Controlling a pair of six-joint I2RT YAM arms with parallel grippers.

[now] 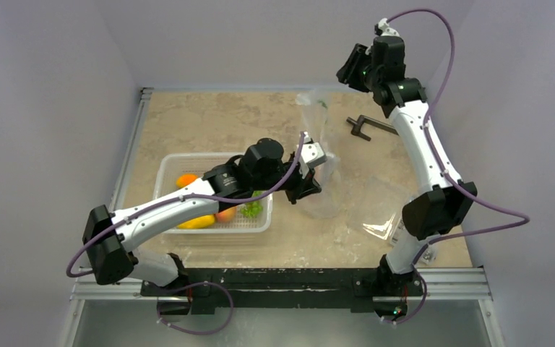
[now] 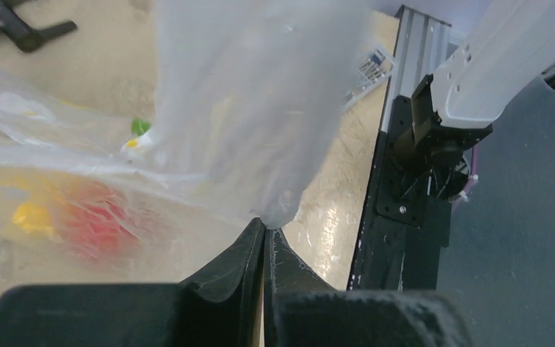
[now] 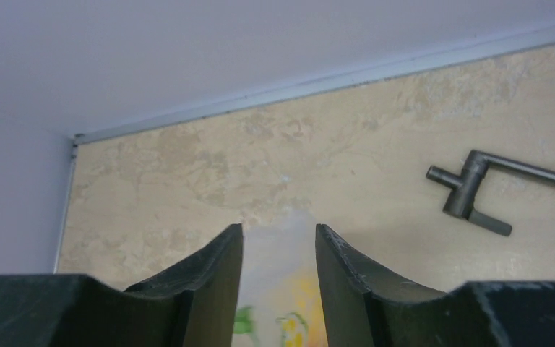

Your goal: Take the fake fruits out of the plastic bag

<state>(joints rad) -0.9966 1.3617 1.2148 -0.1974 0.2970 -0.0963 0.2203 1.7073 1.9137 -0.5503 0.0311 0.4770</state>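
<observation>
The plastic bag (image 1: 323,148) stands tall mid-table, clear film with yellow and green print. My left gripper (image 1: 308,185) is shut on a pinch of its film (image 2: 264,225) high on the bag's side. Through the film in the left wrist view I see a red blur, the apple (image 2: 94,217), and a yellow blur beside it, the pear-like fruit (image 2: 32,217), both inside the bag. My right gripper (image 1: 350,71) is open and raised at the far side. In the right wrist view (image 3: 278,231) the bag's top (image 3: 282,289) shows blurred below the gap between the fingers.
A white mesh basket (image 1: 166,170) with orange, yellow and green toy fruits sits left of the bag, under my left arm. A black metal tool (image 1: 368,126) lies at the far right. A clear packet of screws (image 1: 386,217) lies near the right arm's base.
</observation>
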